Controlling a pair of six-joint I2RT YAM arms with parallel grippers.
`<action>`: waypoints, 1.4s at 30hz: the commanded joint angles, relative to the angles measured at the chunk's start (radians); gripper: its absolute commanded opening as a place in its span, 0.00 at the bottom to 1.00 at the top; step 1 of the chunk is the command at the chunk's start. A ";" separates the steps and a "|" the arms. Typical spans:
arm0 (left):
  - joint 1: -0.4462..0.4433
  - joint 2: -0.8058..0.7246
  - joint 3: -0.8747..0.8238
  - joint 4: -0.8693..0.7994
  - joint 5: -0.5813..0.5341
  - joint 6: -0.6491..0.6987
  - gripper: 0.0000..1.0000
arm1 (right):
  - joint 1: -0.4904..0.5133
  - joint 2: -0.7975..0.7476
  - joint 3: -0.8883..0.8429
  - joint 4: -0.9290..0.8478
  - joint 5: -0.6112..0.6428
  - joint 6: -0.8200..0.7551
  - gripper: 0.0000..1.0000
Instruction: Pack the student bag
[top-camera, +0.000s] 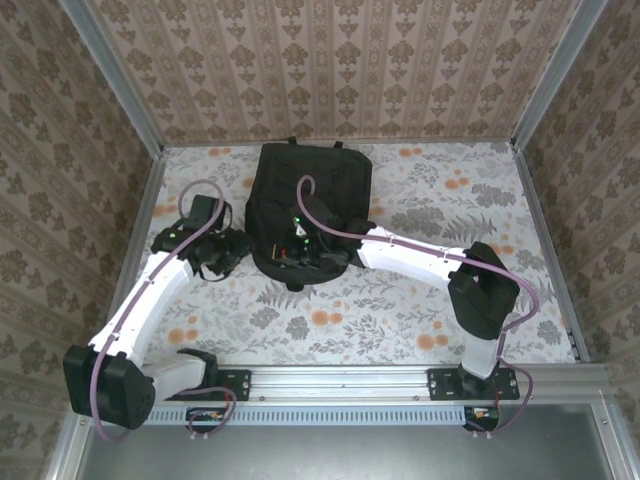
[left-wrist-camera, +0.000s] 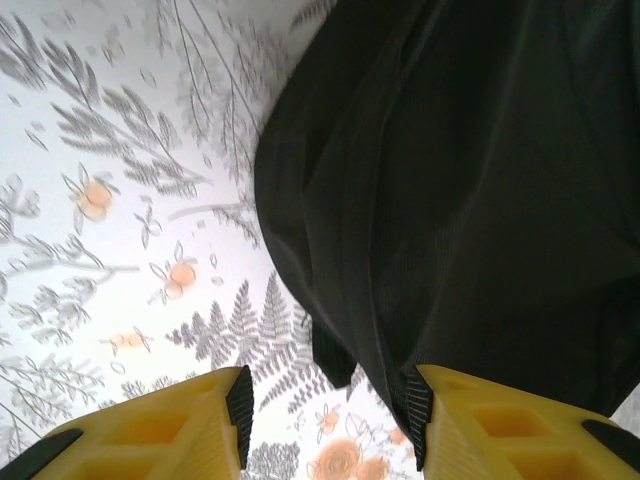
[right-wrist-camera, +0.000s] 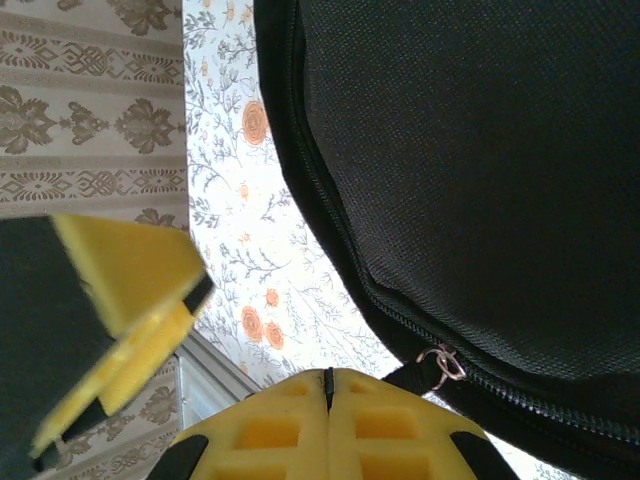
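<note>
The student bag (top-camera: 310, 195) is a large black backpack lying on the floral table at the back centre. My left gripper (top-camera: 226, 252) is at the bag's near-left edge. In the left wrist view the left gripper (left-wrist-camera: 328, 418) is open; the bag's fabric (left-wrist-camera: 450, 180) touches the right pad only, and a small black tab (left-wrist-camera: 335, 362) hangs in the gap. My right gripper (top-camera: 300, 250) is at the bag's near edge. In the right wrist view the right gripper (right-wrist-camera: 327, 385) is shut, beside the zipper ring (right-wrist-camera: 441, 364); its black pull strap runs behind the right finger.
The floral tablecloth (top-camera: 440, 200) runs to patterned walls on three sides with metal corner posts (top-camera: 535, 95). The left gripper's yellow finger (right-wrist-camera: 130, 285) shows close to the right gripper. A rail (top-camera: 340, 378) carries both arm bases at the near edge.
</note>
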 joint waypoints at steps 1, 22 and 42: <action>-0.043 0.034 0.007 0.042 0.023 -0.095 0.47 | -0.001 -0.059 -0.058 0.020 0.024 0.018 0.00; -0.077 0.143 -0.073 0.151 -0.028 -0.122 0.20 | 0.000 -0.125 -0.151 0.053 0.060 0.023 0.00; -0.002 0.058 -0.086 0.086 -0.107 -0.020 0.00 | -0.028 -0.235 -0.175 -0.202 0.204 -0.185 0.00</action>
